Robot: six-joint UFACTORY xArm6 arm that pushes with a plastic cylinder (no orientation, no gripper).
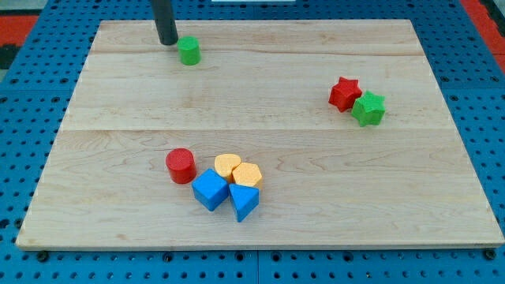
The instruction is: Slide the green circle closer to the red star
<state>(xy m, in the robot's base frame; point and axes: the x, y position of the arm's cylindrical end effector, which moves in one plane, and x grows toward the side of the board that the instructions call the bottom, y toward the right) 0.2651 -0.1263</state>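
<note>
Here we are at the pale wooden board (pixel 260 87), laid on a blue pegboard table (pixel 24 102). The arm's straight dark rod comes down from the view's top, and my tip (pixel 167 42) sits on the wood near the top edge, left of centre. There is no pincer on this arm, only the rod, so nothing is being held.

Just beside my tip, at about four o'clock from it, stands the small green circle block (pixel 188 50). The two look close, and I cannot tell whether they touch.

Now look far off towards four o'clock from the green circle: there is the red star block (pixel 344 93), well apart from it, over on the view's right. Pressed against the red star at its four o'clock is a green star block (pixel 368 108).

Down at the lower middle, a cluster. A red cylinder block (pixel 181 166) stands at the cluster's nine o'clock side. At its three o'clock come two yellow blocks, a rounded one (pixel 227 165) and a hexagonal one (pixel 248 174), touching each other. Below them, at six o'clock, a blue cube block (pixel 210 189) and a blue wedge-like block (pixel 244 201) sit side by side.
</note>
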